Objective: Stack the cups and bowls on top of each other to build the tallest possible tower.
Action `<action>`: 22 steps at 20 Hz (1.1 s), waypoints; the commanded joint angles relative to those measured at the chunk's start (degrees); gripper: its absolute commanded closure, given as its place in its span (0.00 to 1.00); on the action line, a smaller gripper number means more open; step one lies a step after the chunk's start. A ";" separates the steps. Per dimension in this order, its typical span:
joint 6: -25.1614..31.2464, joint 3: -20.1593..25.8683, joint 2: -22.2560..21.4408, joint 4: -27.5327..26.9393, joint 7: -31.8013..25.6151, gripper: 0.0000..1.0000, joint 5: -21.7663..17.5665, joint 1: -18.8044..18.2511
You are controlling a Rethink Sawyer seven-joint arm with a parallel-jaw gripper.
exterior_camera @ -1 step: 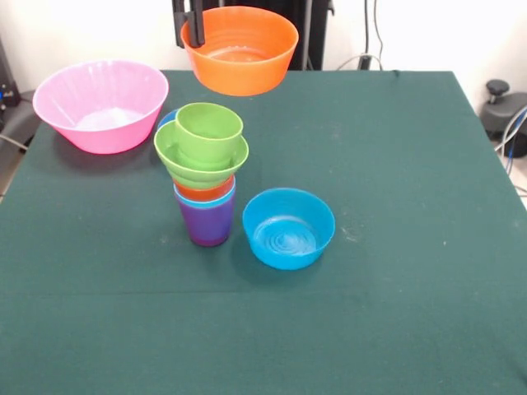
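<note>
A blue bowl [288,228] sits open side up at lower centre of the green counter [395,313]. Just left of it stands the tower [206,177]: a purple cup [207,224] at the base, light blue and orange rims above, then a green bowl [200,160] holding a green cup [209,127]. At upper left rests 1 pink bowl [100,104]. At top centre the jaws [196,25] clamp the left rim of an orange bowl [240,49], held in the air above and behind the tower.
</note>
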 commanded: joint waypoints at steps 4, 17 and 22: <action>1.46 -0.61 1.64 1.36 -0.28 1.00 -2.79 1.27; 2.23 -0.77 1.51 1.43 -0.01 1.00 -2.26 1.57; 2.68 -0.78 1.52 1.23 -0.03 1.00 -2.05 1.73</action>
